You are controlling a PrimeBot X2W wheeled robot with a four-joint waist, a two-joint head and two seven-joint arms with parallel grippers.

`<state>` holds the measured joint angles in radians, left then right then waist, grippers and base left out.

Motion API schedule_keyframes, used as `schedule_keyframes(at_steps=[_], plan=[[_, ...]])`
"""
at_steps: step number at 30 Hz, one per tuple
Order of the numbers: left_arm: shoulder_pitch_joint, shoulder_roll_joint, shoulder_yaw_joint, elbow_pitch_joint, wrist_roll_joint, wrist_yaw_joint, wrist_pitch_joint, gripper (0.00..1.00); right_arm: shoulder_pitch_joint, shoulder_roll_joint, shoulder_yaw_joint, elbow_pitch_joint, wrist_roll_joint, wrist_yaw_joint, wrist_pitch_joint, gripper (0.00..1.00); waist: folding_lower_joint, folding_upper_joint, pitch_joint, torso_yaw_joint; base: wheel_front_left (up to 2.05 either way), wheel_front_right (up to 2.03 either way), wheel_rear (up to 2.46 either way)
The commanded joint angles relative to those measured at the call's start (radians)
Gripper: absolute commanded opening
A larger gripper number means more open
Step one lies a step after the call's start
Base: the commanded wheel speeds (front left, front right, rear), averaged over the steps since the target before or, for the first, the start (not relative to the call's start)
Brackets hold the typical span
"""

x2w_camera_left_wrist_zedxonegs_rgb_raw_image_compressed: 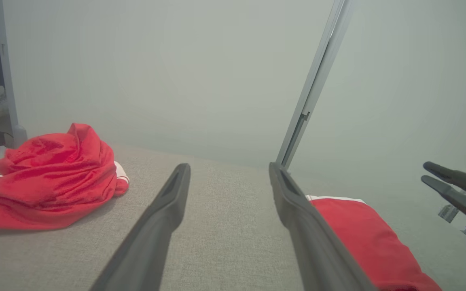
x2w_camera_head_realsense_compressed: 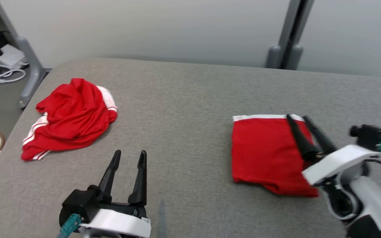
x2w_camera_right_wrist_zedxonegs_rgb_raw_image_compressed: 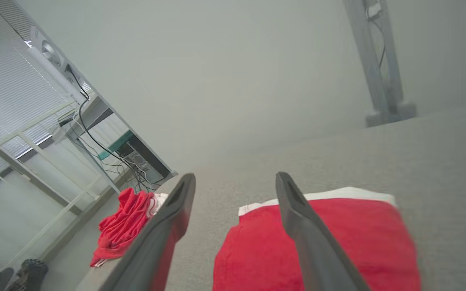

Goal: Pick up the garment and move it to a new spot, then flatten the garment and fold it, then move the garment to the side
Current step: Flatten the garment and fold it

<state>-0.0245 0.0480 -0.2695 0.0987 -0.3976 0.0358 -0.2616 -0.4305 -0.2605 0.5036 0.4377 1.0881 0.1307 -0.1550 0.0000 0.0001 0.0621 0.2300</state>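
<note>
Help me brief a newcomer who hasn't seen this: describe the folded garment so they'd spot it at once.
Start at the grey table, then look to its right half, by the right tool. There lies the folded garment, a flat red rectangle with a white band on its far edge. The other red garment, at the left, is a crumpled heap.

A folded red garment (x2w_camera_head_realsense_compressed: 263, 152), with a white band along its far edge, is lying flat on the right of the grey table (x2w_camera_head_realsense_compressed: 184, 109). The right gripper (x2w_camera_head_realsense_compressed: 297, 117) is hanging over it, fingers parted. The left gripper (x2w_camera_head_realsense_compressed: 130, 152) is sitting spread-fingered above bare table, near a crumpled red garment (x2w_camera_head_realsense_compressed: 73, 115).
</note>
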Motion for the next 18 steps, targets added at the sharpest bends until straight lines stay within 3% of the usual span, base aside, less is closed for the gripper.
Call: schedule_keyframes(at_steps=[1, 5, 10, 13, 18], plan=[[-0.014, 0.004, 0.012, -0.005, 0.006, -0.001, -0.002, 1.0, -0.002, -0.05, -0.007, -0.004, -0.063, 0.0, -0.032, 1.0, 0.0, -0.0001, -0.002, -0.037, 0.0, 0.0, 0.0], [-0.024, 0.005, 0.041, -0.014, 0.003, 0.003, -0.002, 1.0, 0.015, -0.093, -0.079, -0.033, -0.181, 0.0, -0.087, 1.0, 0.0, -0.0001, -0.002, -0.082, 0.0, 0.0, 0.0], [-0.033, 0.005, 0.082, -0.023, 0.016, 0.0, -0.002, 1.0, 0.05, -0.117, -0.202, -0.086, -0.43, 0.0, -0.112, 1.0, 0.0, -0.0001, 0.008, -0.129, 0.0, 0.0, 0.0], [-0.036, 0.005, 0.101, -0.036, 0.027, -0.004, -0.002, 1.0, 0.089, -0.082, -0.297, -0.168, -0.604, 0.0, -0.111, 1.0, 0.0, -0.0001, 0.012, -0.148, 0.0, 0.0, 0.0], [-0.007, 0.005, 0.126, -0.071, 0.103, 0.058, -0.002, 1.0, 0.174, 0.021, -0.416, -0.305, -0.731, 0.0, -0.111, 1.0, 0.0, -0.0001, 0.012, -0.173, 0.0, 0.0, 0.0]])
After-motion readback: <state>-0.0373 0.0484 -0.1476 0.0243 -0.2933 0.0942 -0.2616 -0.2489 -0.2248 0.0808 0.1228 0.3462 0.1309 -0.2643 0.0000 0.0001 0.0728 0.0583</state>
